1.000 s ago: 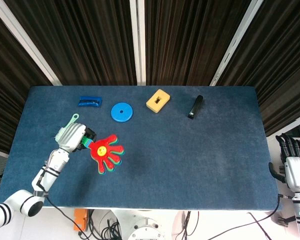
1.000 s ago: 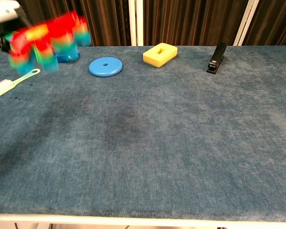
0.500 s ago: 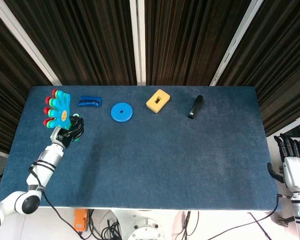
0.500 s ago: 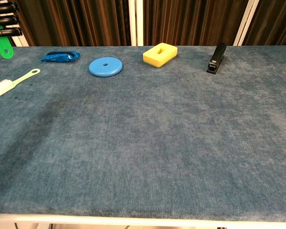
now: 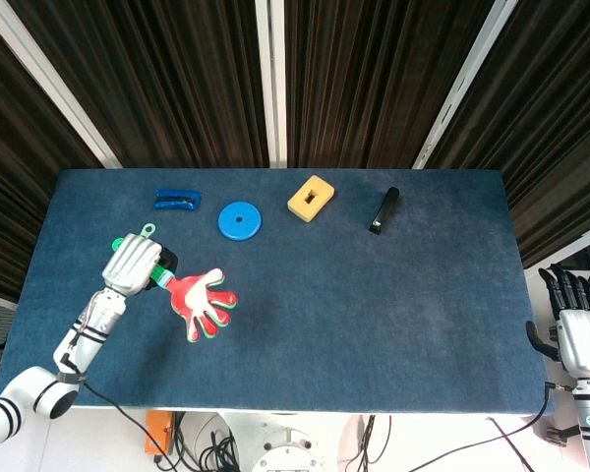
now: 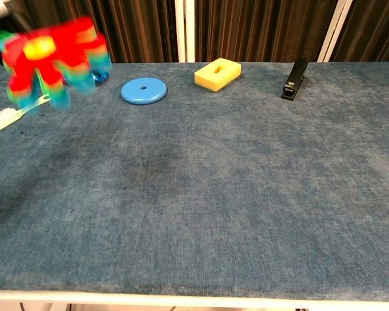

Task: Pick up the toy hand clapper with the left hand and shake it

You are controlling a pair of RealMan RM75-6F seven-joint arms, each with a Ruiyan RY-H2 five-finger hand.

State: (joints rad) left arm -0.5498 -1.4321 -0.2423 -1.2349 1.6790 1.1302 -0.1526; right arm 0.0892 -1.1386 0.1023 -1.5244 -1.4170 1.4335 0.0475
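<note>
Dark ribbed curtains with pale vertical strips close off the back of the room, and below them I see the blue felt table (image 5: 374, 324) stretching wide. Along its far edge sit a crumpled blue wrapper (image 5: 178, 200), a blue disc (image 5: 240, 220) with a centre hole, a yellow block (image 5: 311, 198) with a slot, and a black stapler (image 5: 383, 210), all spaced apart from one another. A pale green brush (image 6: 13, 113) lies near the left edge, its loop end showing just behind my left hand (image 5: 133, 265) in the head view.

That left hand has its fingers wrapped around the green handle of the toy hand clapper (image 5: 203, 301), which is held up off the felt over the table's left part. From the head view the clapper's long axis runs from the hand toward the table's middle and near edge, red palm and splayed toy fingers pointing away from the wrist. In the chest view it is a motion-smeared red, yellow and teal shape in front of the wrapper.

My right hand (image 5: 576, 313) hangs off the table's right edge, holding nothing; whether its fingers are spread or curled I cannot tell.
</note>
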